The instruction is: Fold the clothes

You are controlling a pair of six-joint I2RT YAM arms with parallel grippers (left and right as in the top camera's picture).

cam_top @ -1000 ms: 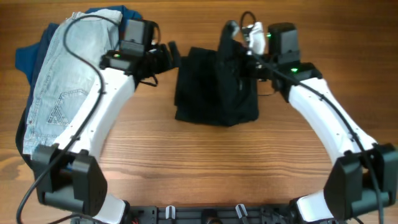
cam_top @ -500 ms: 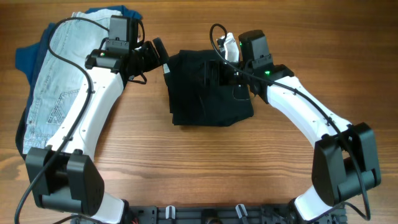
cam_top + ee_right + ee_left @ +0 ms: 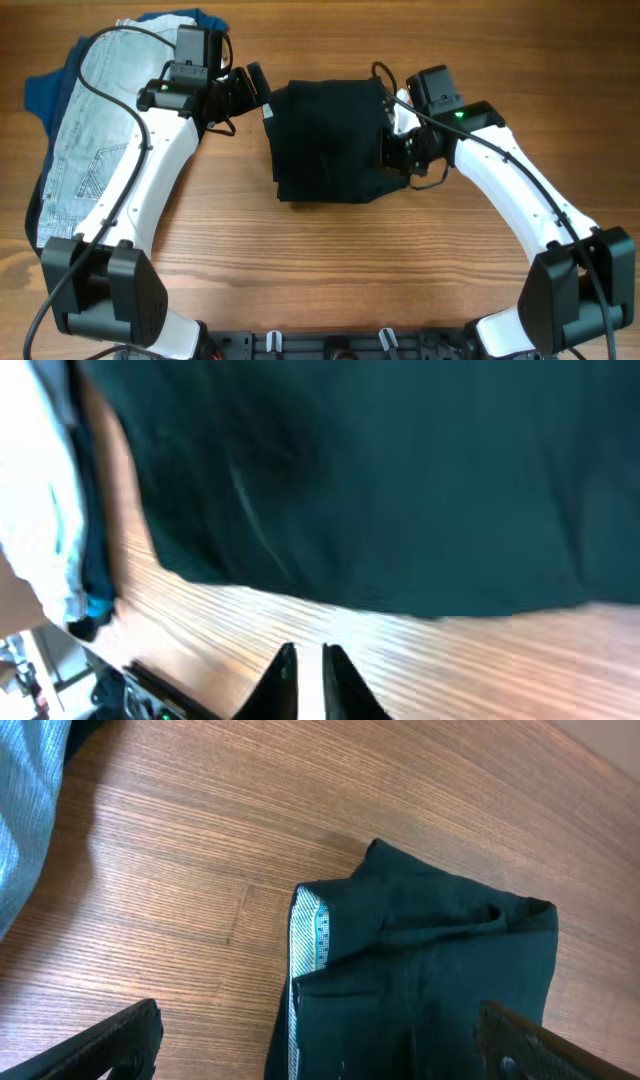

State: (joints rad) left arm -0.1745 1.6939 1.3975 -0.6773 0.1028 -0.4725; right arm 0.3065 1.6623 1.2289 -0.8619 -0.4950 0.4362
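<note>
1. Jaws: the left gripper point(image 3: 320, 1012) is spread wide at the left edge of the black shorts point(image 3: 325, 140). The right gripper point(image 3: 305, 678) is pressed together on nothing, over wood by their right edge.
2. Wooden table point(image 3: 330, 250) carries everything.
3. Light-blue denim point(image 3: 85, 150) lies far left, over a royal-blue piece point(image 3: 40, 95).
4. Black shorts lie folded at centre, with the patterned waistband lining point(image 3: 305, 935) showing.

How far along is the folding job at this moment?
Done: the black garment lies folded into a compact rectangle at centre. In hand: nothing gripped; the left hand is open beside its left edge, the right hand shut at its right edge. Left: the light-blue denim and the royal-blue piece, heaped unfolded on the left.
</note>
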